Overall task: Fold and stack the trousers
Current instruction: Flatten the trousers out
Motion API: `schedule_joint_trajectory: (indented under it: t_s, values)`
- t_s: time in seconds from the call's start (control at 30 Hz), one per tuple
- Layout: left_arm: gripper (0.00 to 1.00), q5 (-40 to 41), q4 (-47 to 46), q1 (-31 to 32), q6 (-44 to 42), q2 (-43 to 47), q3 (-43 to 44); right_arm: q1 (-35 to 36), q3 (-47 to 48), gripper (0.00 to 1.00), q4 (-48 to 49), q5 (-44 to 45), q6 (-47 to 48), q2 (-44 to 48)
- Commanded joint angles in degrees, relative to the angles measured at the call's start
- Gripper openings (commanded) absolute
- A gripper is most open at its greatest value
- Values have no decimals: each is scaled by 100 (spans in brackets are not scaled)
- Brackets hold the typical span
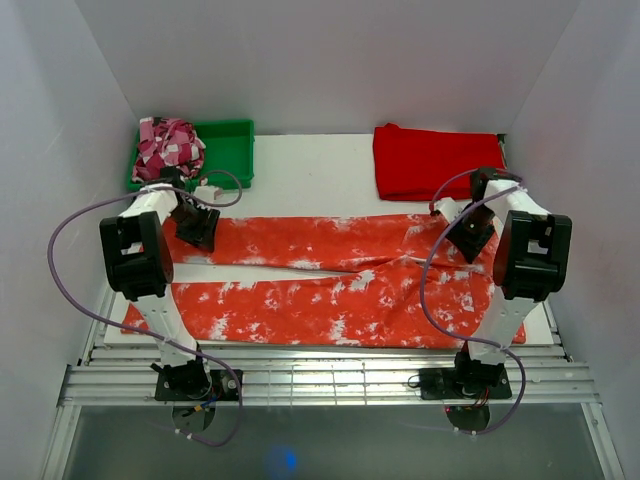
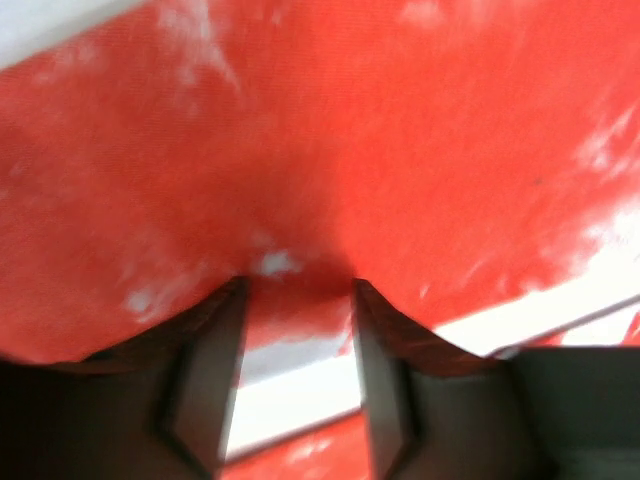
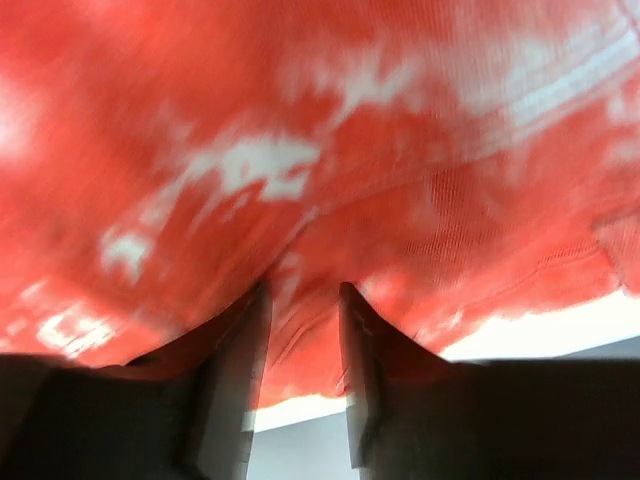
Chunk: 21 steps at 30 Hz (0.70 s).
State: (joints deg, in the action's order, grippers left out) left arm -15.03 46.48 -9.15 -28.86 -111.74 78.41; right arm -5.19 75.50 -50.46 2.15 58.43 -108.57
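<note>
The trousers [image 1: 330,300], orange-red with white splotches, lie flat across the table with both legs running left and the waist at the right. My left gripper [image 1: 197,228] is down on the left end of the far leg. In the left wrist view its fingertips press into the trousers [image 2: 400,150], and the left gripper [image 2: 298,285] has its jaws apart with the cloth's edge between them. My right gripper [image 1: 470,237] sits on the far part of the waist. In the right wrist view the trousers [image 3: 300,130] fill the frame, and the right gripper [image 3: 303,290] stands narrowly open over a fold of cloth.
A green bin [image 1: 232,150] stands at the back left with a crumpled pink patterned cloth [image 1: 168,145] in it. A plain red folded cloth [image 1: 435,160] lies at the back right, just beyond the waist. White walls close in the table on three sides.
</note>
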Motion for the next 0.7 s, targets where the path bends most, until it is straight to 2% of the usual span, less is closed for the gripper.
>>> schedule_joint_trajectory:
  t_s: [0.0,0.07,0.1,0.2,0.33,0.5,0.67]
  values:
    - [66,-210,1081,-210,-646,267,857,-184,1259,56,-1113,-575,396,337]
    - [73,-457,1397,-289,-909,110,1420,-263,1886,71,-1334,-733,590,48]
    - [75,-475,1486,-307,-1137,39,1945,-298,2498,81,-1448,-777,686,-75]
    - [83,-738,1715,-403,-1498,-294,2798,-430,3580,88,-1870,-962,1055,-681]
    - [84,-800,1777,-465,-1579,-734,3564,-492,4269,83,-2337,-1041,1661,-1445]
    - [82,-1264,1724,-623,-1429,-1138,4067,-518,4095,79,-2074,-1181,2417,-1763]
    - [80,-1538,1672,-842,-1228,-1323,4059,-518,4051,78,-1959,-1244,2673,-2185]
